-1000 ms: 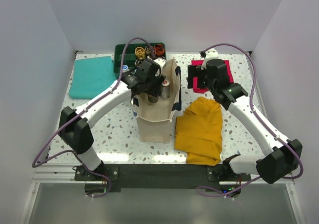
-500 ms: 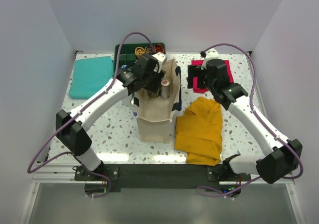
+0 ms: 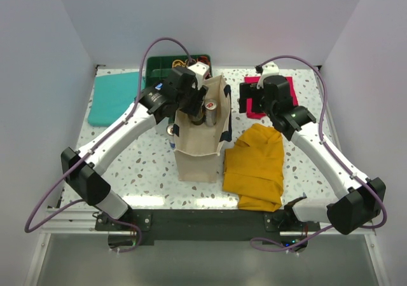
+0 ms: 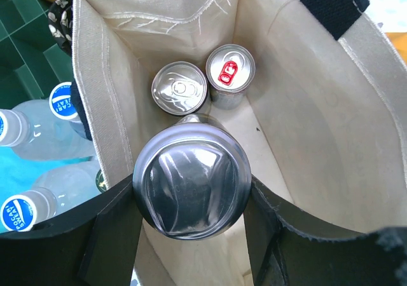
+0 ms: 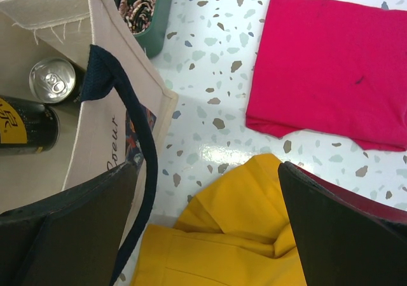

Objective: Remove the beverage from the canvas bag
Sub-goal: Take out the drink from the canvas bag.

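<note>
Fingers on the left [image 4: 114, 232] are part-way closed on a dark metal can [image 4: 191, 183], one pad on each side of it. I see the can end-on: a round, dull grey face, and it sits within the open mouth of the canvas bag [image 4: 305, 140]. I cannot tell whether it has cleared the rim. Below it, on the bag's floor, stand two more cans, one with a plain silver top [image 4: 180, 88] and one with a red tab [image 4: 229, 69], touching each other.

The bag [image 3: 197, 159] stands upright near the middle of the bench [image 3: 146, 165], a little toward the left edge. It is tall, boxy and cream-beige, with dark navy strap handles [image 5: 137, 133] and lettering on one side.

On the right, the fingers [image 5: 331, 235] are spread wide and hold nothing. They hang over the bench beside the bag, above the mustard cloth [image 3: 257, 168] and near the red cloth [image 5: 331, 63].
</note>
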You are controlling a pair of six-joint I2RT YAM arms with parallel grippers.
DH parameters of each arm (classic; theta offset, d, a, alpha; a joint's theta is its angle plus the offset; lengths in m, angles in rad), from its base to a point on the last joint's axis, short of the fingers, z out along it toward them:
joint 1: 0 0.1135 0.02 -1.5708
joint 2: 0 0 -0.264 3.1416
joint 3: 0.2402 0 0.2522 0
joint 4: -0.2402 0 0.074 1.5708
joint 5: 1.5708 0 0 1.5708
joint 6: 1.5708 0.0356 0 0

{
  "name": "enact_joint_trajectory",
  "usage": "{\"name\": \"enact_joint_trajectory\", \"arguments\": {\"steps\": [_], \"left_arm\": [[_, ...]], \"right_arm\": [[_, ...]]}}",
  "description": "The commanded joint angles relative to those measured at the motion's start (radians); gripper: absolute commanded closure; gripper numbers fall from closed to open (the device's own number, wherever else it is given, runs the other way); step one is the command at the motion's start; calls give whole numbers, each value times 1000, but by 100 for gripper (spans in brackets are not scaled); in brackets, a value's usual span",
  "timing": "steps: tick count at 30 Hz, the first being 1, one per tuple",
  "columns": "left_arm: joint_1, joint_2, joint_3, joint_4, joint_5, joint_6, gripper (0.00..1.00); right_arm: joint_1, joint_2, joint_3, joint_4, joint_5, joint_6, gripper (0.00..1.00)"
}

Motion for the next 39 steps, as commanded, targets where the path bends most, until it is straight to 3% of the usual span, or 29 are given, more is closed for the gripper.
{"name": "enact_joint_trajectory", "arguments": {"steps": [1,24,39], "left_arm": [[7,-67,46,103,7,10,100],[8,-139,176,14,103,93,100],[9,-238,273,-98,-30,97,100]], "right_arm": [[-3,1,7,11,-9,10,2],[-1,10,18,8,-23,7,2],[-3,-21,-7,7,-47,18,2]]}}
